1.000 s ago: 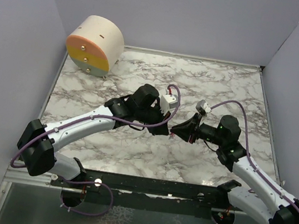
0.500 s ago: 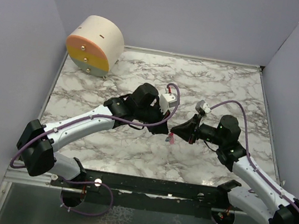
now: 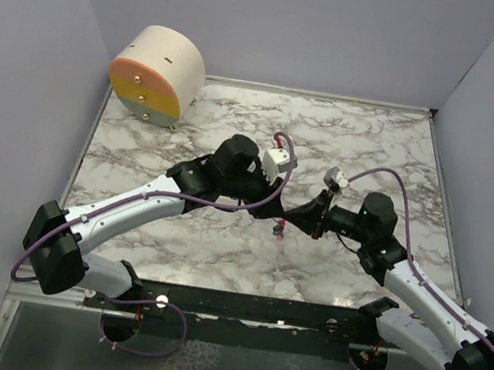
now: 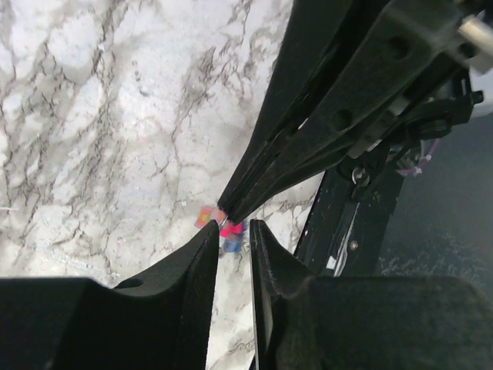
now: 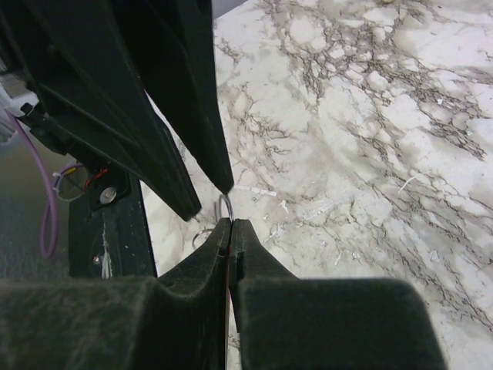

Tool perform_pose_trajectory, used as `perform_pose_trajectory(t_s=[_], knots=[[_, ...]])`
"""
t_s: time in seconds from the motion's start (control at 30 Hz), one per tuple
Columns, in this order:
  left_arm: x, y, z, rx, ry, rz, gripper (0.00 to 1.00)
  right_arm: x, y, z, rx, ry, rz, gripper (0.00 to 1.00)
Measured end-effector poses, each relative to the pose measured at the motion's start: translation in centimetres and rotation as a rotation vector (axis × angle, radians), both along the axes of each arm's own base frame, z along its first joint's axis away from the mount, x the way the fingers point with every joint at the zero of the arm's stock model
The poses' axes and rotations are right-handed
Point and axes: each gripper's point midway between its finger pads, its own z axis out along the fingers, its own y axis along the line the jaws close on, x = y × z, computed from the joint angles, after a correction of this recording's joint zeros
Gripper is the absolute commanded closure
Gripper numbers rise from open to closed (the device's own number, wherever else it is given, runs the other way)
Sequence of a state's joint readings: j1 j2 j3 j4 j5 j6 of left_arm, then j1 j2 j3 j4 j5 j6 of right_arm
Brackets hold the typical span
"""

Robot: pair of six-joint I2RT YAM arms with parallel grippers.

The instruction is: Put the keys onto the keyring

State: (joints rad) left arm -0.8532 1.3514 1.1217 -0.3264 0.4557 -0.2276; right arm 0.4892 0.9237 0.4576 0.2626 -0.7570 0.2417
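My right gripper point(image 3: 293, 215) is shut on the thin metal keyring point(image 5: 225, 206), whose loop sticks out past the fingertips in the right wrist view. The pink-red key point(image 4: 229, 229) and the small blue tag point(image 4: 231, 245) hang blurred just under the right fingertips point(image 4: 231, 206). From above the key shows as a pink spot point(image 3: 279, 231). My left gripper point(image 3: 269, 209) faces the right one tip to tip. Its jaws stand a little apart with nothing between them point(image 4: 231, 231). Its fingertips point(image 5: 219, 181) sit just above the ring.
A round wooden drum point(image 3: 157, 72) with orange and yellow faces stands at the back left corner. The marble tabletop point(image 3: 373, 148) is walled by grey panels. A black rail point(image 3: 238, 305) runs along the near edge by the arm bases.
The left gripper has risen slightly. The pink key still hangs in view under the right fingertips.
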Motion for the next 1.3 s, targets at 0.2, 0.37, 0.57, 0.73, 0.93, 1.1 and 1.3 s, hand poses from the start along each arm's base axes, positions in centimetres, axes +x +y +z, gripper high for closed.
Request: perform_pose_trajectory(t_s=[0.2,0.37,0.57,0.73,0.93,1.1,1.3], knots=[[0.4,0.1,3.1,-0.094,-0.091,0.023,0.69,0.2,-0.4,-0.7,-0.003,0.024,-0.04,0.99],[0.8,1.2,4.0,-0.144,-0.152,0.095,0.68,0.6,-0.6,-0.3,0.007,0.021,-0.077,0.99],[0.5,3.9,2.0,-0.255,-0.197,0.239,0.67,0.7,-0.9,0.4,0.032,0.012,-0.105,0.99],[0.5,4.5,0.9,-0.341,-0.203,0.295,0.67,0.7,-0.9,1.6,0.072,0.0,-0.118,0.99],[0.8,4.2,2.7,-0.46,-0.241,0.313,0.67,0.4,-0.9,3.1,0.13,-0.017,-0.12,0.99],[0.9,4.1,4.1,-0.54,-0.26,0.321,0.67,0.3,-0.9,3.8,0.164,-0.012,-0.122,0.99],[0.9,3.9,5.9,-0.617,-0.274,0.322,0.68,0.1,-0.9,4.1,0.211,0.008,-0.13,0.99]])
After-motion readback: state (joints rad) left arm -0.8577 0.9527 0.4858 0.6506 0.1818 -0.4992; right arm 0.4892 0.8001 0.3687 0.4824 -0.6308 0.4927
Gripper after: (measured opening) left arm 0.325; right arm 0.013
